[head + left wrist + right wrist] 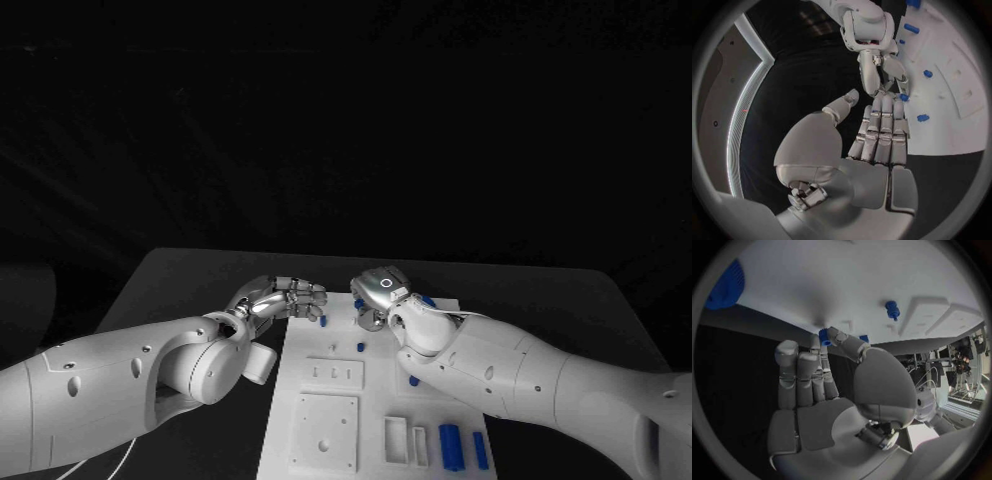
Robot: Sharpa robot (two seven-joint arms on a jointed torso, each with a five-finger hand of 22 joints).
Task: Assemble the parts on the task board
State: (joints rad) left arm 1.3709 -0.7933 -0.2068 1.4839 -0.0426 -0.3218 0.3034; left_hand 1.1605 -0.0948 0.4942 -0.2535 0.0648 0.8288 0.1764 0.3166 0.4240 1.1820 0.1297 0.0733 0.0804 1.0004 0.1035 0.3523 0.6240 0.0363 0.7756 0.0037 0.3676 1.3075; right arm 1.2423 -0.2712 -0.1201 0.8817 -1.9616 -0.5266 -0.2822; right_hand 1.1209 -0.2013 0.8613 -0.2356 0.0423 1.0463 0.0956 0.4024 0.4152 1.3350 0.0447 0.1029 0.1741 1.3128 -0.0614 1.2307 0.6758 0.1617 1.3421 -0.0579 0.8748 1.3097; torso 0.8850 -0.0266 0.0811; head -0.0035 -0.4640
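Several small blue plastic parts (450,444) lie loose on the white task board (326,430), so much remains; right hand (384,293) pinches one blue peg (824,337), left hand (281,298) spread, empty.

On the task board (329,400), part of the far end is hidden under the right hand (387,297) and its forearm, so what stands there cannot be told. The board's near end is cut off by the head view's bottom edge. At the board's far corner a ribbed blue part (723,285) is cut by the circle's rim – its shape is unclear. The right hand's fingertips (827,336) pinch the small blue piece (824,338) between them.
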